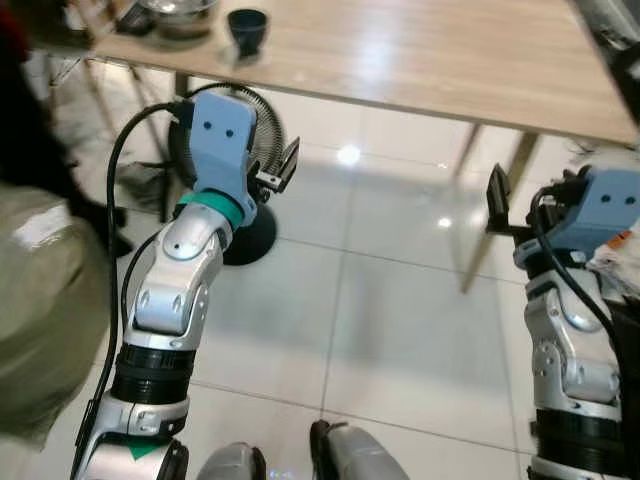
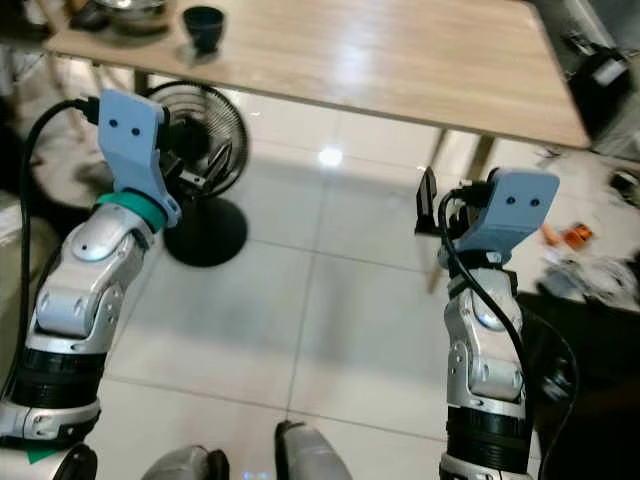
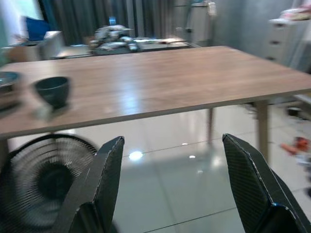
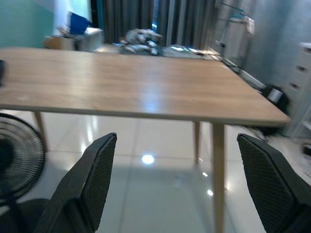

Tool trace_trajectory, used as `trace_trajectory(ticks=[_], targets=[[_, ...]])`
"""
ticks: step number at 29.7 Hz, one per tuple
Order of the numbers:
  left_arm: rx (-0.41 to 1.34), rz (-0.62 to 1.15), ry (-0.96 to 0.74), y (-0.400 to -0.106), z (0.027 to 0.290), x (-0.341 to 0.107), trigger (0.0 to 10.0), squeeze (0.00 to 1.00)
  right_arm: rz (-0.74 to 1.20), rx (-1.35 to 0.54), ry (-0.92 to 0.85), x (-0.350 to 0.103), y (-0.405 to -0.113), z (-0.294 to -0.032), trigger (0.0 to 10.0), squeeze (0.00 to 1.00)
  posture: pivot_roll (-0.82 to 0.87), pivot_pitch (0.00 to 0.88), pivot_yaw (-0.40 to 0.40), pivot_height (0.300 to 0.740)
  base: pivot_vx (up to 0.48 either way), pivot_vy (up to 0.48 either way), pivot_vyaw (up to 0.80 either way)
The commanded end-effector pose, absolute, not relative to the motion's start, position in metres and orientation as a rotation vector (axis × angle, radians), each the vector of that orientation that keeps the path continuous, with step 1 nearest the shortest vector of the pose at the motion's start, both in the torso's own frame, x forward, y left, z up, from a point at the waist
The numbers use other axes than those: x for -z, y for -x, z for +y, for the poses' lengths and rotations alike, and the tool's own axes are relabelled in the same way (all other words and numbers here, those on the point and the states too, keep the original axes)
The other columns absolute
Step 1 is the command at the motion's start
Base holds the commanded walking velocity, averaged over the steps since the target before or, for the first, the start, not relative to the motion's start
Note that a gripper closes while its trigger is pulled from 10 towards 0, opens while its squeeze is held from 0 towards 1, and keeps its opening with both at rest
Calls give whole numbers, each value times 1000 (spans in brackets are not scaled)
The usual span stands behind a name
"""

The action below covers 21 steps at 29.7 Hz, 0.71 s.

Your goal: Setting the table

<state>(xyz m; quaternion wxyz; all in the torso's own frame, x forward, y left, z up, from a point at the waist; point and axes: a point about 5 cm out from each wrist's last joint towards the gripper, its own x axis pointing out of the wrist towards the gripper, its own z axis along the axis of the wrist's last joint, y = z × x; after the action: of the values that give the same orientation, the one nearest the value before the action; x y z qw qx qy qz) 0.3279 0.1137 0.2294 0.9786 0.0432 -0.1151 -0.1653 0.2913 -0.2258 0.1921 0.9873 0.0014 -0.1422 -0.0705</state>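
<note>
Wooden worktop lies mostly bare, with a dark cup and a metal bowl near its front left corner, so the table setting looks barely begun. Both the left hand and the right hand hang before its edge, fingers spread wide, holding nothing.

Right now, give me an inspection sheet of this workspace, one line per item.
Surface: wooden table, mostly bare, glare on top.
Job's things: dark cup and metal bowl at the table's front left corner.
Clutter: items on the floor at right.
Grippers: left gripper and right gripper open, holding nothing, above table height.
Cables: black cable along the left arm.
Surroundings: floor fan under the table's left end; glossy tile floor.
</note>
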Motion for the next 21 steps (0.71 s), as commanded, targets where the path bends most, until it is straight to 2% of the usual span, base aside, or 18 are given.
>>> trace_trajectory(ticks=[1, 5, 13, 21], targets=[[331, -206, -94, -329, 114, -224, 10000, 0, -275, 153, -16, -189, -291, -228, 10000, 0, 6, 40, 9, 740, 0, 0, -800], [329, -202, -97, -329, 114, -223, 10000, 0, -274, 153, -16, -188, -291, -228, 10000, 0, 6, 40, 9, 740, 0, 0, -800], [257, -118, -140, -328, 131, -198, 10000, 0, -255, 140, -6, -182, -291, -224, 10000, 0, 16, 34, 5, 740, 0, 0, -800], [253, -117, -141, -330, 130, -199, 10000, 0, -249, 148, -1, -183, -293, -227, 10000, 0, 13, 32, 3, 740, 0, 0, -800]])
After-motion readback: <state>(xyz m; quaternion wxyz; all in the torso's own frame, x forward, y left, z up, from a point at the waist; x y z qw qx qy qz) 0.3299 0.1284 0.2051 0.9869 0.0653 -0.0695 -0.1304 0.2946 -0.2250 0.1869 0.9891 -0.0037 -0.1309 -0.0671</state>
